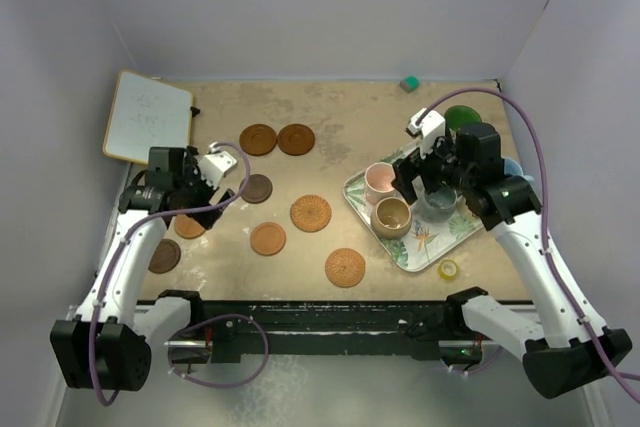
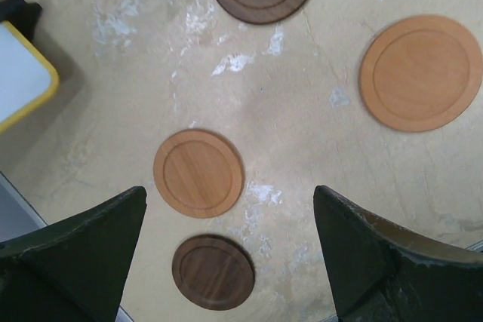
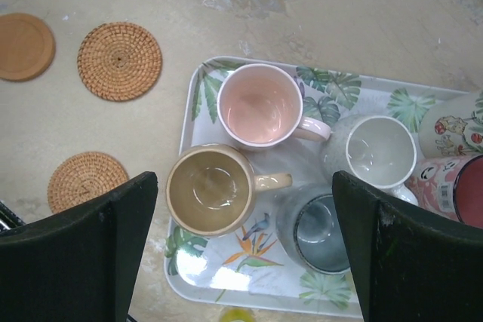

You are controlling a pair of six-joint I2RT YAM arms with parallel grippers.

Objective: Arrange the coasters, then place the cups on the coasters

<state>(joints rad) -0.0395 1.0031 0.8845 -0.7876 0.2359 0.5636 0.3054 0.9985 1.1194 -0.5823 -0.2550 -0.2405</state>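
Wooden and woven round coasters (image 1: 311, 213) are scattered loosely over the tan tabletop (image 1: 350, 152); no ordered layout is evident. No cup is set on a coaster: the pink ceramic mug (image 3: 260, 105), the tan ceramic mug (image 3: 209, 188) and the other mugs are grouped in the leaf-patterned rectangular tray (image 3: 200, 273). Both steps are judged outstanding. The left gripper (image 2: 228, 201) is spread wide above a light round wooden coaster (image 2: 198, 173), with nothing gripped. The right gripper (image 3: 245, 182) is spread wide above the tray, with nothing touched.
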